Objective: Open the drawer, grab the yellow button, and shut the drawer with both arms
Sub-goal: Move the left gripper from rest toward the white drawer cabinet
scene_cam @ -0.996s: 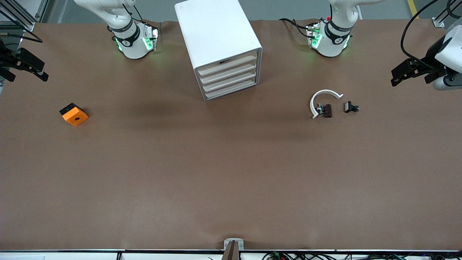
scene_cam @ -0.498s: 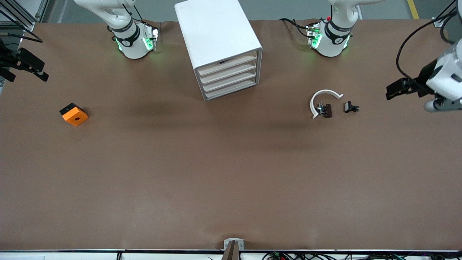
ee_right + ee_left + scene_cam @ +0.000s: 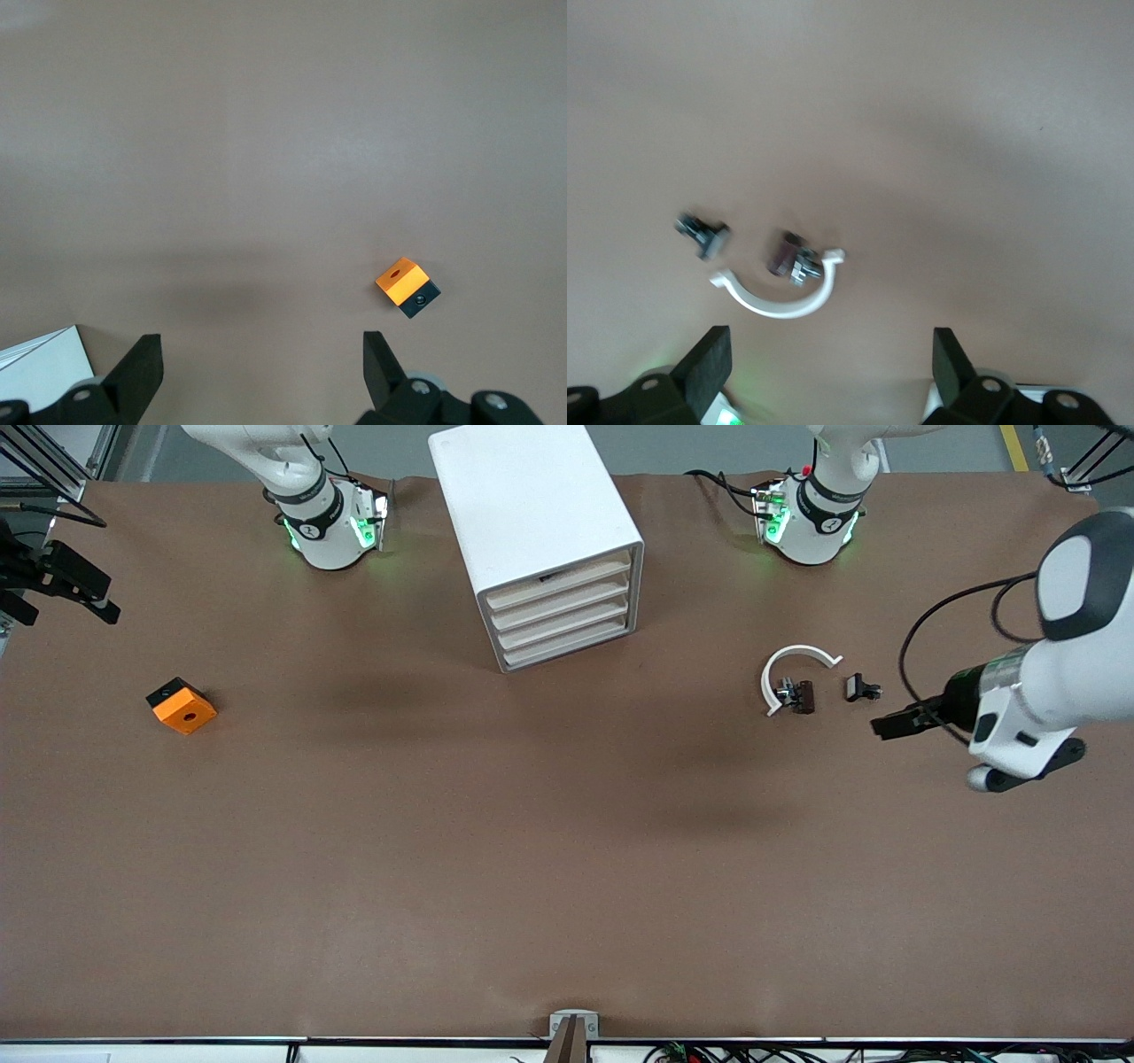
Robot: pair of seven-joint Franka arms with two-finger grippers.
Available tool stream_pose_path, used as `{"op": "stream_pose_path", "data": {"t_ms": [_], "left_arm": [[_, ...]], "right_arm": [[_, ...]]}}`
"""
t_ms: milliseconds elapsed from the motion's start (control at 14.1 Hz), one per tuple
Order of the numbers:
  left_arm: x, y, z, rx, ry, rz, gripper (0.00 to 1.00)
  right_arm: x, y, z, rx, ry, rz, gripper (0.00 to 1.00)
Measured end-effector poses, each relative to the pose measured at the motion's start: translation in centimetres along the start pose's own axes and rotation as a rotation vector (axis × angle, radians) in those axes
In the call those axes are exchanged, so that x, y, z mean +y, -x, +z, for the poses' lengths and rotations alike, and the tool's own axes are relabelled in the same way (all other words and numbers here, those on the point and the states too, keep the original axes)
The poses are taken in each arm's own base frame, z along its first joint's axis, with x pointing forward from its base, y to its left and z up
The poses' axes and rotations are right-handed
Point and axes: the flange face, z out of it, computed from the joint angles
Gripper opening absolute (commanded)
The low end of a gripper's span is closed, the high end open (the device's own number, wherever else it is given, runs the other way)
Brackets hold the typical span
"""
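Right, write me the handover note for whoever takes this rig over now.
Left pincer: open, empty, in the air over the brown table by the small black clips and the white curved band, toward the left arm's end.
Right pincer: open, empty, waiting at the right arm's end of the table, with the orange square block nearer the front camera.
White boxy drawer cabinet: stands between the two bases. Its topmost cream-fronted drawer is shut.
Button: not visible.
Done: nothing.
Left: open the top drawer, take the button, close the drawer.
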Motion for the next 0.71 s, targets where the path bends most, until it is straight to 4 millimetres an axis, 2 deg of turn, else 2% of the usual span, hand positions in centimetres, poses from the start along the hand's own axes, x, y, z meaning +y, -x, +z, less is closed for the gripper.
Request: {"op": "stream_pose_path", "data": {"t_ms": [213, 427, 711], "left_arm": [[4.8, -0.3, 4.4, -0.044, -0.029, -0.164, 1.00], [9.8, 0.2, 8.6, -0.063, -0.069, -0.308, 1.00], [14.1, 1.5, 13.3, -0.163, -0.060, -0.537, 1.00]], "right_arm": [[-0.4, -0.3, 0.1, 0.000, 0.001, -0.007, 1.00], [-1.3, -0.8, 0.5, -0.007, 0.001, -0.025, 1.00], [-3.1, -1.5, 0.9, -0.012, 0.024, -0.009, 1.00]]}}
